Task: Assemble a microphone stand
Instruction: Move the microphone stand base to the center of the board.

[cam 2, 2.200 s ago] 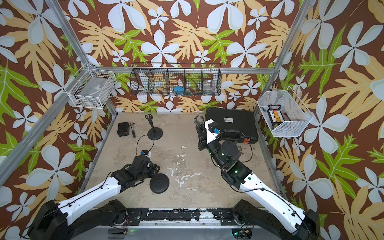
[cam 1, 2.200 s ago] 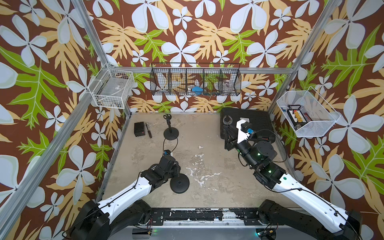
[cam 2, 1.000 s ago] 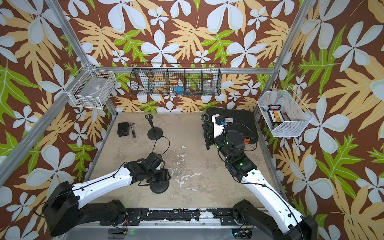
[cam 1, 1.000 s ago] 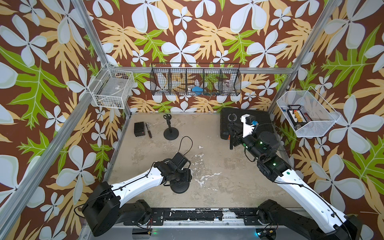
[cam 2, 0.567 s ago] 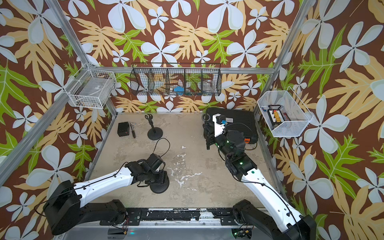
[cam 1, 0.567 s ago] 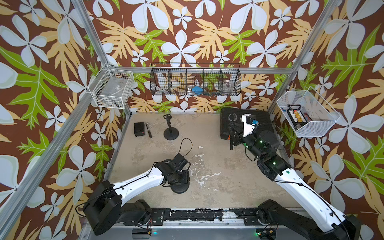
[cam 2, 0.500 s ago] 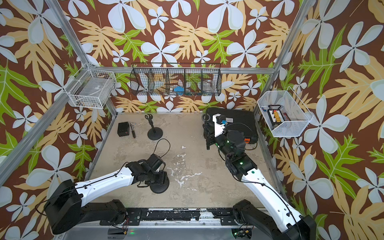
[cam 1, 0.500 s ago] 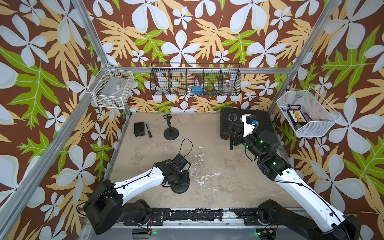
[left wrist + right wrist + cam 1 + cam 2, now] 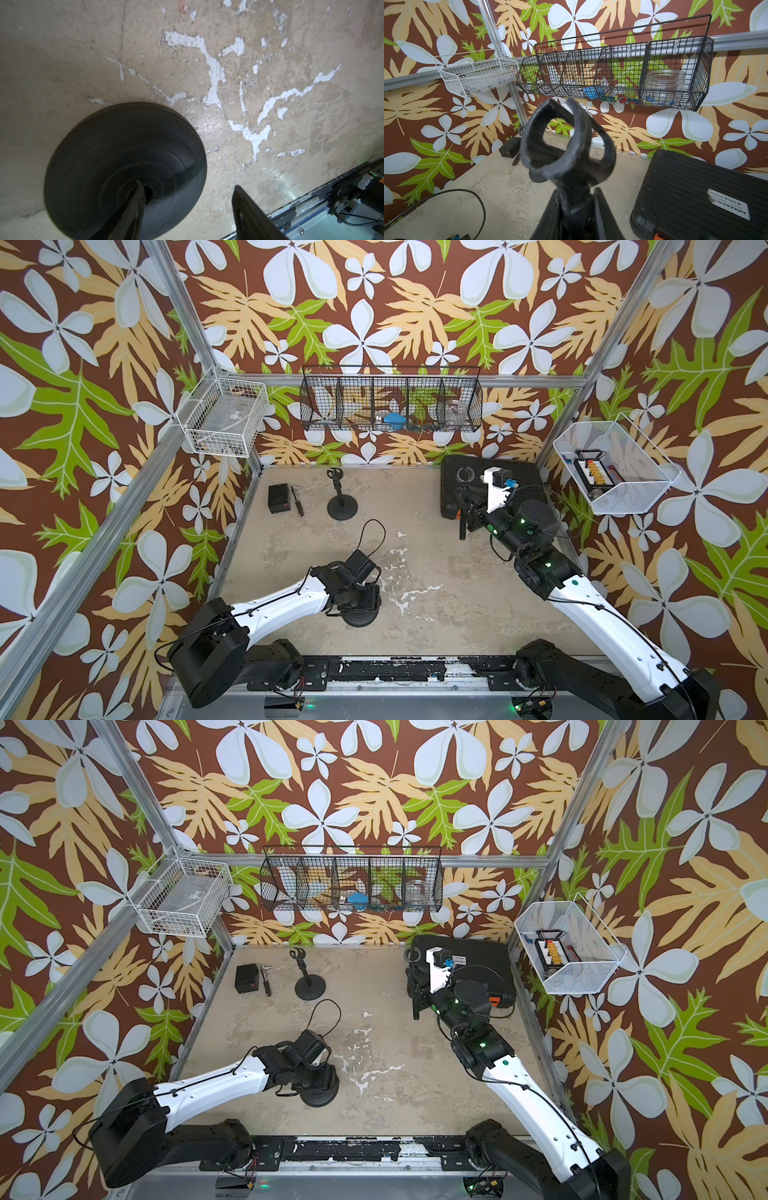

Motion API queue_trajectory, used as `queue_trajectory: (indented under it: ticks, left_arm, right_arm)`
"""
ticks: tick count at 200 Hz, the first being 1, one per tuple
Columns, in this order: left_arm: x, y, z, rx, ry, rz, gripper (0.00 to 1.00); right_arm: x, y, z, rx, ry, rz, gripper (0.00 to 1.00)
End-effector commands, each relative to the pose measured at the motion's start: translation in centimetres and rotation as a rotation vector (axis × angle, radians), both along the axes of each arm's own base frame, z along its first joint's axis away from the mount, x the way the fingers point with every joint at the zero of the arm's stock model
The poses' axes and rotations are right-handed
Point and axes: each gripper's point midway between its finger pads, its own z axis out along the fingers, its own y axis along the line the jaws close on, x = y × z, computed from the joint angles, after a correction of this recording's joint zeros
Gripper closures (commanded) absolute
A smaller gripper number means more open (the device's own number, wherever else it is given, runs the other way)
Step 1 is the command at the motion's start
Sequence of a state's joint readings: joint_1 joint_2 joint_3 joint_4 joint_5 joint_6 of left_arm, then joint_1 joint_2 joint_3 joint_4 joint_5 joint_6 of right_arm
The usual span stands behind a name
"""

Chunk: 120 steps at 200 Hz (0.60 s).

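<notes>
Hovering low over the round stand base (image 9: pixel 362 617), the left gripper (image 9: pixel 187 185) has its jaws spread wide and holds nothing.
- Left wrist view: one finger (image 9: pixel 133 207) ends at the centre hole of the base; whether it touches is unclear. The other finger (image 9: pixel 249 212) sits past the rim, over bare tabletop (image 9: pixel 291 124).
- The base lies flat at the front middle of the tabletop, partly covered by the left wrist in both top views.

Right gripper (image 9: pixel 577 197): jaws pressed in on the stand pole (image 9: pixel 462 524), pinching it just below the microphone clip (image 9: pixel 560 141).
- The pole stands roughly upright, clip at the top, open ring facing the back wall.
- It is held at the right rear, just beside the front edge of the black case (image 9: pixel 515 472). I cannot tell if its lower end touches the tabletop.
- Pole and base are well apart.

Other items, rear left of the tabletop: a complete small microphone stand (image 9: pixel 342 506) stands upright. Near it are a small black box (image 9: pixel 278 498) and a hand tool (image 9: pixel 298 506), lying side by side.
</notes>
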<state>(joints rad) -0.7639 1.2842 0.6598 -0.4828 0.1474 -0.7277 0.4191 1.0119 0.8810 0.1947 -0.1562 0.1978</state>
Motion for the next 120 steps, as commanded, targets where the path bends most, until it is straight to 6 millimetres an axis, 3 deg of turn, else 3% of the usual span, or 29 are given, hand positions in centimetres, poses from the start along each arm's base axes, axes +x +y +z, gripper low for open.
queue_trajectory:
  ticks: [1,28,48,71,99,120]
  left_arm:
    - [-0.1,0.6,-1.0,0.038,0.013,-0.003,0.32]
    - [1.0,0.5,-1.9,0.041,0.009,0.022,0.32]
    - [3.1,-0.4,-1.8,-0.008,-0.011,0.034,0.32]
    - [6.7,-2.7,-1.6,-0.019,-0.064,0.016,0.32]
    - [10.5,-6.3,-2.8,-0.023,-0.056,-0.033,0.33]
    - [12.3,-7.6,-2.5,-0.036,-0.084,-0.03,0.33]
  right_arm:
    - [-0.2,0.1,0.8,0.02,-0.026,0.012,0.92]
    - [-0.2,0.1,0.7,0.021,-0.025,0.014,0.92]
    - [-0.2,0.1,0.5,0.02,-0.019,0.018,0.92]
    - [-0.1,-0.1,0.1,0.016,-0.017,0.011,0.92]
    - [0.1,-0.1,-0.3,0.005,-0.006,0.012,0.92]
    - [0.2,-0.3,-0.6,-0.003,0.001,0.004,0.92]
